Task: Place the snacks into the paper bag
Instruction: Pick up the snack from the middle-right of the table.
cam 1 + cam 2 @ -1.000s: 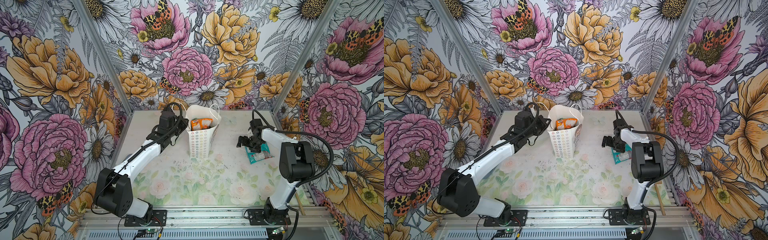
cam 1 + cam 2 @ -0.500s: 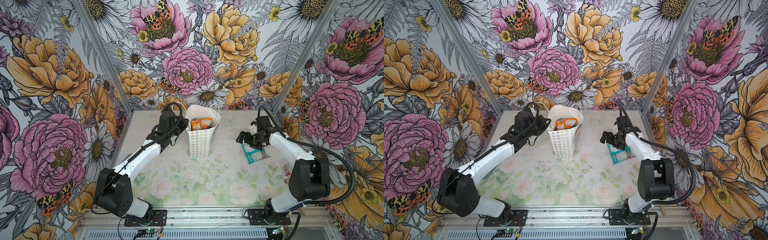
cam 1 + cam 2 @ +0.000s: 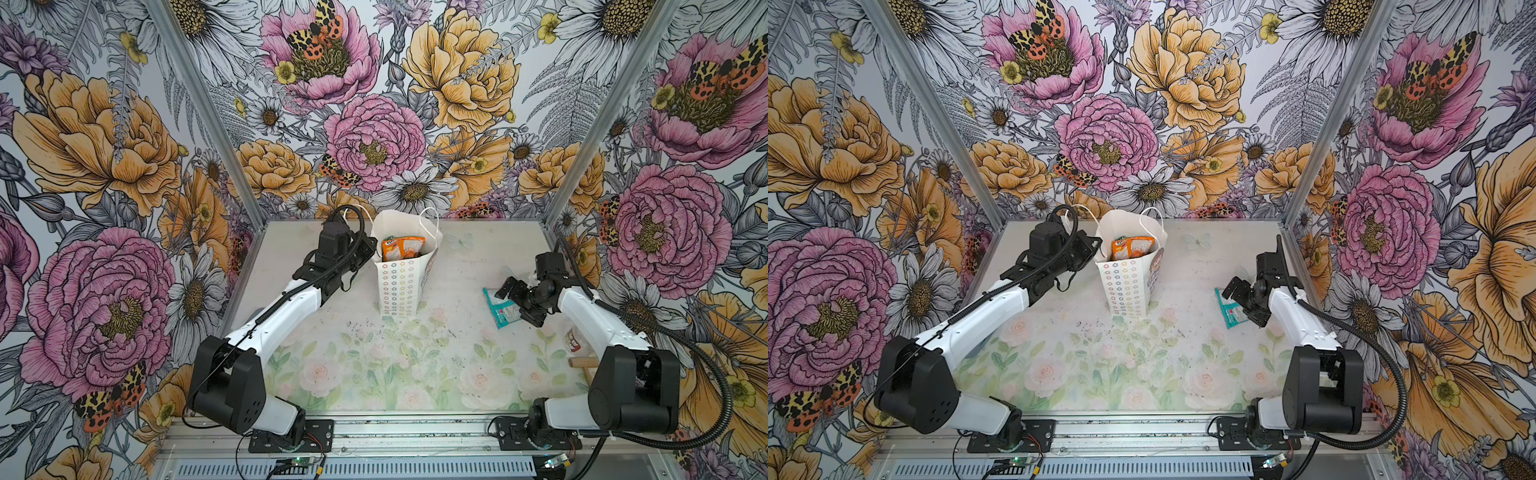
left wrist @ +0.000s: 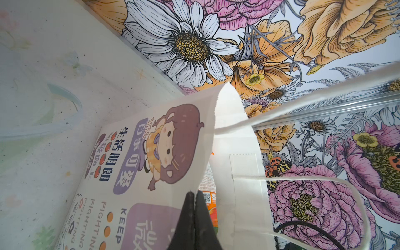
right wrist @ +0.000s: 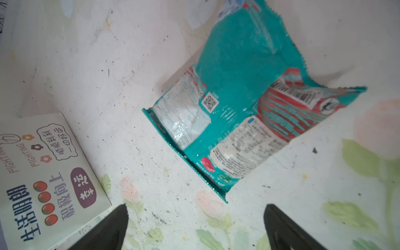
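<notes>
While the table (image 3: pixel 415 374) carries the upright bag (image 3: pixel 399 286) at its far middle, the left end effector (image 4: pixel 194 201) is clenched on the bag's rim; a tug there could tip it. One teal packet (image 5: pixel 238 108) lies flat on the table, well right of the bag. The right end effector (image 5: pixel 194 216) hangs released over it; the glossy film could slip free.

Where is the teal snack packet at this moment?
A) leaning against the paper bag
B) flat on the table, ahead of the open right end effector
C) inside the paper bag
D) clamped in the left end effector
B: the teal snack packet lies flat on the table, untouched, just beyond the right end effector, whose jaws stand wide apart.
</notes>
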`<state>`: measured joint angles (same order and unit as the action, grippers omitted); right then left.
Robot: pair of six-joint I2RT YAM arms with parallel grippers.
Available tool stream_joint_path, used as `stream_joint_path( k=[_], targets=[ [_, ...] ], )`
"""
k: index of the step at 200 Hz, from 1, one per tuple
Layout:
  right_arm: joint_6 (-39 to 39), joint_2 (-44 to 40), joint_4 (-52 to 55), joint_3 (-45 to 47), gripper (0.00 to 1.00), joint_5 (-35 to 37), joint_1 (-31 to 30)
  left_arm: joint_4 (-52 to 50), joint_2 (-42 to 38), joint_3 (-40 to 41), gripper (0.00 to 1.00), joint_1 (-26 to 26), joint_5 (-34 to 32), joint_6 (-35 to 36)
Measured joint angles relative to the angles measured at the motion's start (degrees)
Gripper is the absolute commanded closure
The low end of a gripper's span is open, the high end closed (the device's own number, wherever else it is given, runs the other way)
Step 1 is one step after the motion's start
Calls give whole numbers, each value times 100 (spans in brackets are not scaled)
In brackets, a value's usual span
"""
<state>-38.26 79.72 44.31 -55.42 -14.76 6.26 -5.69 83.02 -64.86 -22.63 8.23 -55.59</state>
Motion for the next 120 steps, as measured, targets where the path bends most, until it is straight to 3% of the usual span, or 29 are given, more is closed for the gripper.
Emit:
stream_joint_path(
  k=[120],
  targets=[
    [-1248, 109, -647, 457, 0, 855, 273, -2, 0, 0, 100, 0, 0, 0]
  ],
)
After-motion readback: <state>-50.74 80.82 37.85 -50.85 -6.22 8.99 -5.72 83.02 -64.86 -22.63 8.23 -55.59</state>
